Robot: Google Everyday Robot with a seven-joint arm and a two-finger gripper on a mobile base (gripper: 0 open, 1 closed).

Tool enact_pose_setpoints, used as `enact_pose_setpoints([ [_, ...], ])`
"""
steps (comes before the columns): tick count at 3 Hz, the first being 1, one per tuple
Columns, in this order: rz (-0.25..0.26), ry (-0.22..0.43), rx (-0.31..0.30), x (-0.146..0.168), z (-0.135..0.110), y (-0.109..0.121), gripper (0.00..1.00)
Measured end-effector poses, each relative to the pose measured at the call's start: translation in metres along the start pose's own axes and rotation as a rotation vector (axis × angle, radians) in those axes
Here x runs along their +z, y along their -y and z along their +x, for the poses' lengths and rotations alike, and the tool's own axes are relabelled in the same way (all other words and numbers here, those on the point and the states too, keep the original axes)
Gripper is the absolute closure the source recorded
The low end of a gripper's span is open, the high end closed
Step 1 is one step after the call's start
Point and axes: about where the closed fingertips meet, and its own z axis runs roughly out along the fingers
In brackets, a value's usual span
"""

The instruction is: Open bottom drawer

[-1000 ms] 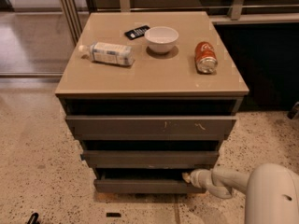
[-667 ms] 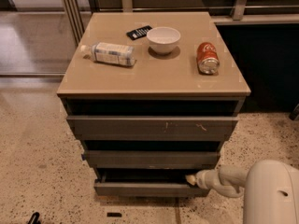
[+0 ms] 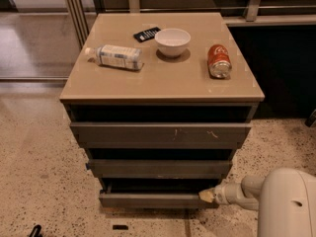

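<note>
A grey cabinet with three drawers stands in the middle of the camera view. The bottom drawer (image 3: 153, 199) sits low near the floor, its front pulled out a little, with a dark gap above it. My gripper (image 3: 206, 195) is at the right end of the bottom drawer's front, touching its top edge. My white arm (image 3: 276, 201) reaches in from the lower right.
On the cabinet's tan top (image 3: 163, 78) lie a plastic bottle (image 3: 114, 57), a white bowl (image 3: 172, 41), a red can (image 3: 218, 60) on its side and a small black object (image 3: 146, 33). The middle drawer (image 3: 160, 168) and top drawer (image 3: 160, 132) are above. Speckled floor surrounds the cabinet.
My gripper has moved slightly right and toward me along the bottom drawer's front, and the drawer front has come out a little.
</note>
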Motion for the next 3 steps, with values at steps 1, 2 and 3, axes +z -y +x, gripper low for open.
enact_pose_setpoints([
  [1, 0.0, 0.0, 0.0, 0.0, 0.0, 0.0, 1.0],
  [2, 0.019, 0.016, -0.011, 0.002, -0.007, -0.001, 1.0],
  [3, 0.071, 0.058, -0.008, 0.003, -0.013, 0.006, 1.0],
])
